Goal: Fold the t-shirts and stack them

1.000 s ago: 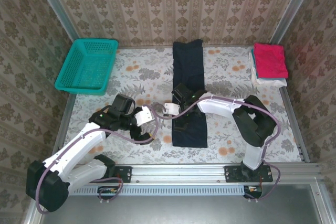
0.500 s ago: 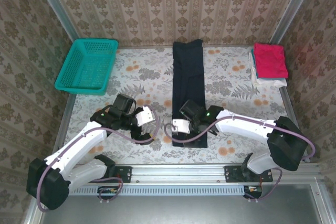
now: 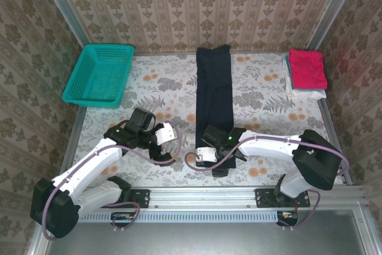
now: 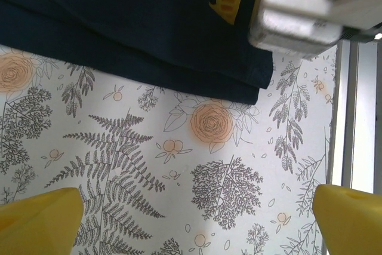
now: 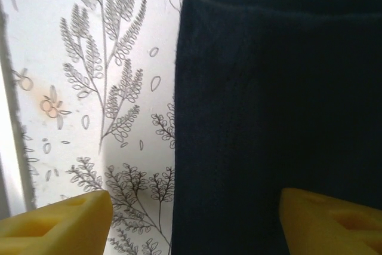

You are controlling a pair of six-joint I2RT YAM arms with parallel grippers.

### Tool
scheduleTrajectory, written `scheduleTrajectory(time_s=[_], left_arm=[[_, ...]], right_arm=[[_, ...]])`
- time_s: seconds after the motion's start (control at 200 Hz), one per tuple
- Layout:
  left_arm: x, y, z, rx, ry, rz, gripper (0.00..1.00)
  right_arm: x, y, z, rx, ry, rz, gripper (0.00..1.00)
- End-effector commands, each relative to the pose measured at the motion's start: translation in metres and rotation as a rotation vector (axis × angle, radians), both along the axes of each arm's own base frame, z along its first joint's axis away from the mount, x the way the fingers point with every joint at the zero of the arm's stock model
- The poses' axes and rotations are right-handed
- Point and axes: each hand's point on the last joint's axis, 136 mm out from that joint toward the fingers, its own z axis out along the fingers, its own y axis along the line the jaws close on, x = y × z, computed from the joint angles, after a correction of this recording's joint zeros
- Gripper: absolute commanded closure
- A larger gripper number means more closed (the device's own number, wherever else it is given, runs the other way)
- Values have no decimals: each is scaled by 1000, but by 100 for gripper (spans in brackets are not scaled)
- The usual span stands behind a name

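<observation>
At the near edge of the table [image 3: 161, 82], the right gripper [image 5: 194, 225] is found at a corner of the near end of the navy t-shirt [image 3: 213, 88]. Its jaws are seen apart, one fingertip over the cloth and the other over bare tabletop, and nothing is held. Just to the left, the left gripper [image 4: 194, 219] is spread wide above the printed surface, close beside the same end of the shirt but clear of it. The step in hand is judged to be the taking of the near hem for a fold towards the far end. For a sound result, every layer at the hem should be caught before the jaws are shut, since a grip on the top layer alone would be expected to peel the strip apart. The hem should be supported at both corners, or gripped nearer its middle, so that it is raised level, carried low along the strip and laid down with the side edges matched. The shirt is laid flat in mid-table as a long narrow strip, its long axis running from the near rail straight towards the back wall; which end bears the collar cannot be told. At the far right, the pink t-shirt [image 3: 307, 68] is stacked upon the white t-shirt [image 3: 305, 94], both folded, and the navy piece is presumably to be added there. At the far left a teal basket [image 3: 98, 76] is noted.
</observation>
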Motion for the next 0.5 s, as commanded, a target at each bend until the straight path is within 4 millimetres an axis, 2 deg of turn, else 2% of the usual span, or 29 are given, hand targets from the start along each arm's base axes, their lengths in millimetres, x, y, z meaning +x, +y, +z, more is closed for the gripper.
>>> scheduleTrajectory(time_s=[0.0,0.2,0.23,0.37,0.495], left_arm=[[-5,-3,5,-34,-16,-29,0],[-3,-3,6,-35,-20,-24,0],[-3,-3,5,-34,-20,-22,0],[-3,-3,5,-32,-23,-20,0],[-3,-2,4,-27,-23,-18,0]], right_arm=[[4,-8,-14,-63,-34,13,27],[8,-18,-32,-143,-63,29,41],[11,-14,-33,-131,-79,27,42],[9,-20,-45,-183,-95,40,51],[5,-28,-52,-221,-103,44,70]])
